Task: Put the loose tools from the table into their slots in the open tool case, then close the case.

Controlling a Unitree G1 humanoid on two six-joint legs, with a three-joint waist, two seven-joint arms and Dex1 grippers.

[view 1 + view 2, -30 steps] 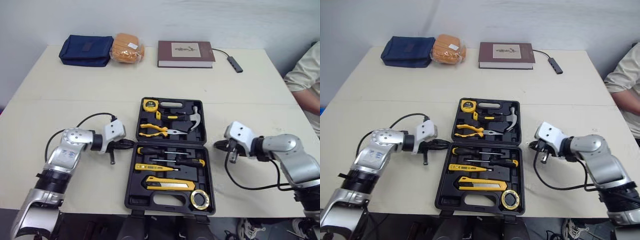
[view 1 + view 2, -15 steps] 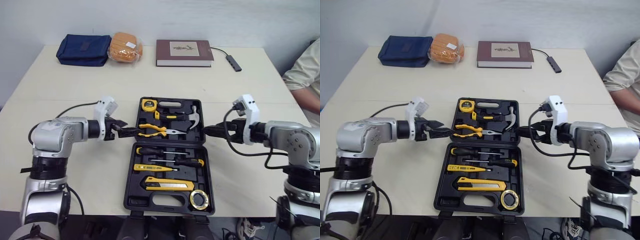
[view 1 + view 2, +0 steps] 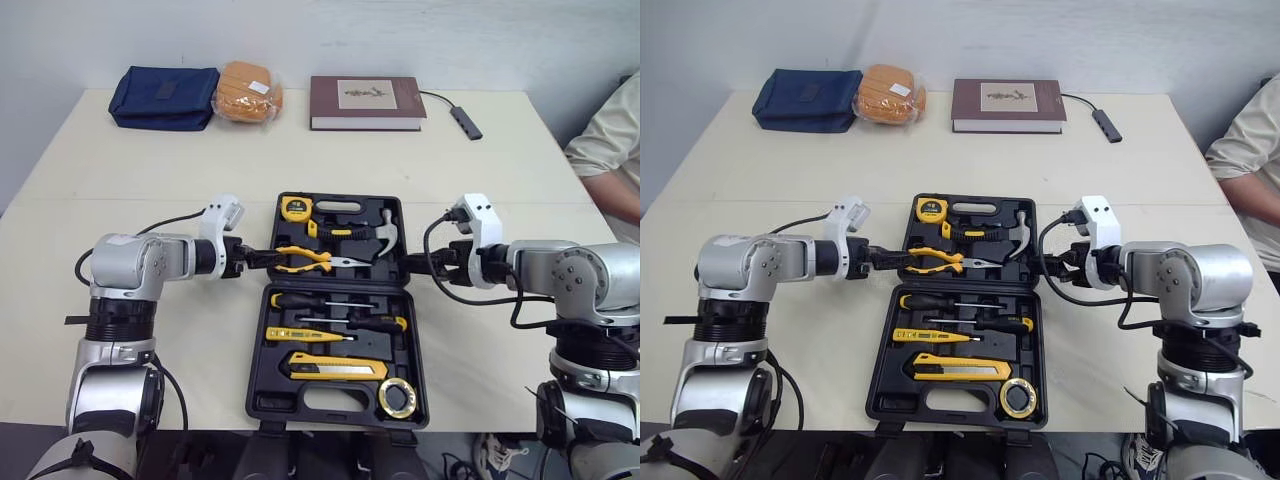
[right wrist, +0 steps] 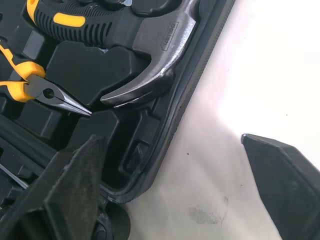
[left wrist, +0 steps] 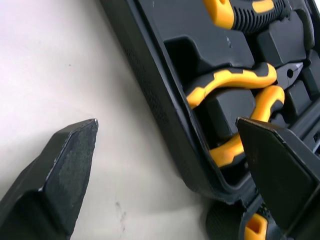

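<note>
The tool case (image 3: 272,398) lies open at the centre of the frame, and every tool I can see sits in a slot: pliers (image 3: 305,260), hammer (image 3: 385,238) and tape measure (image 3: 297,209) in the upper half, utility knife (image 3: 340,368) and tape roll (image 3: 397,397) in the lower. I judge that only the closing is left.

The left gripper (image 3: 255,258) is at the left wall of the upper half and the right gripper (image 3: 418,265) at its right wall. Both are spread wide and hold nothing.

Risks: if one arm lifts ahead of the other, the half twists on its hinge or slips off the fingers. Tipped over fast, the hammer or pliers could drop from their seats and jam the closing. A sideways push could also slide the whole case.

The head views give the symmetry — both arms level, on opposite sides. The wrist views give the grip itself. On the left, the case wall runs between the fingers (image 5: 55,175), one over bare table and one over the pliers. On the right, one finger (image 4: 70,195) is over the interior near the hammer and the other over the table. I cannot tell whether either touches.
</note>
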